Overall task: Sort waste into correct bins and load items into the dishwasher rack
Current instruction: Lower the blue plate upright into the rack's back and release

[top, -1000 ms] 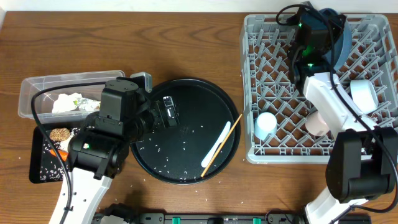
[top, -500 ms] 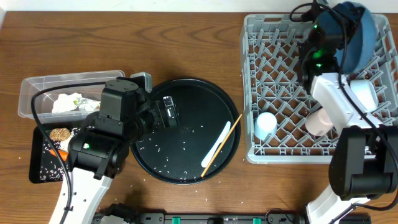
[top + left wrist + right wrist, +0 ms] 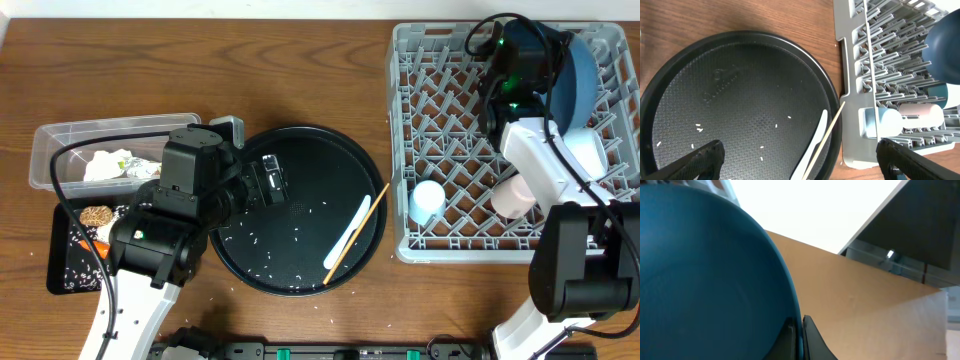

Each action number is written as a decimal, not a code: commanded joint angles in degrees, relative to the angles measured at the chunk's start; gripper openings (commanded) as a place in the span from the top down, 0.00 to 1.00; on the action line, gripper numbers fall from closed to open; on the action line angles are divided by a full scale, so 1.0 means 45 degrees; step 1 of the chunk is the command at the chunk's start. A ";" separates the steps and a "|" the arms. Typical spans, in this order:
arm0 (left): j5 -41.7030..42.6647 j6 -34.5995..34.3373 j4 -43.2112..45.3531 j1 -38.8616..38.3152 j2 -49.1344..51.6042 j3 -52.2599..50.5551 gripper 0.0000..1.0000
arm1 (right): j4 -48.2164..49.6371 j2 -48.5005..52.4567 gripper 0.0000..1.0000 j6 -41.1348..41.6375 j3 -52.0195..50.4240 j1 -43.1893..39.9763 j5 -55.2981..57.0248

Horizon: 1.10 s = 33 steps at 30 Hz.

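My right gripper (image 3: pixel 520 62) is shut on the rim of the dark blue plate (image 3: pixel 580 78), holding it on edge over the back right of the grey dishwasher rack (image 3: pixel 440 150). The right wrist view shows the jaws (image 3: pixel 799 340) pinching the plate (image 3: pixel 705 280). The rack holds a light blue cup (image 3: pixel 427 201), a pink cup (image 3: pixel 512 196) and a white bowl (image 3: pixel 585 152). My left gripper (image 3: pixel 800 162) is open and empty above the round black tray (image 3: pixel 300 160), where a white utensil (image 3: pixel 350 235), a chopstick (image 3: pixel 362 225) and rice grains lie.
A clear tub (image 3: pixel 45 150) at the left holds crumpled paper (image 3: pixel 105 165) and a printed wrapper (image 3: pixel 135 168). Below it, a shallow black tray (image 3: pixel 60 272) holds a brown food piece (image 3: pixel 95 215), a carrot (image 3: pixel 95 247) and rice. The left arm covers part of both.
My right gripper has carried the blue plate rightward over the rack and turned it less upright. The left arm has not moved.
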 commanded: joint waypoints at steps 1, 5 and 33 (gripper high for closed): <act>-0.0121 0.0204 0.0010 0.0044 -0.0034 0.0102 0.02 | -0.0559 -0.0015 0.98 0.0947 -0.0015 0.0452 -0.0112; -0.0121 0.0209 0.0010 0.0044 -0.0034 0.0102 0.02 | -0.0685 -0.0015 0.81 0.2093 -0.0015 0.0971 -0.0345; -0.0121 0.0209 0.0010 0.0044 -0.0034 0.0102 0.02 | 0.2166 -0.0787 0.19 0.4478 0.0010 0.4323 0.1831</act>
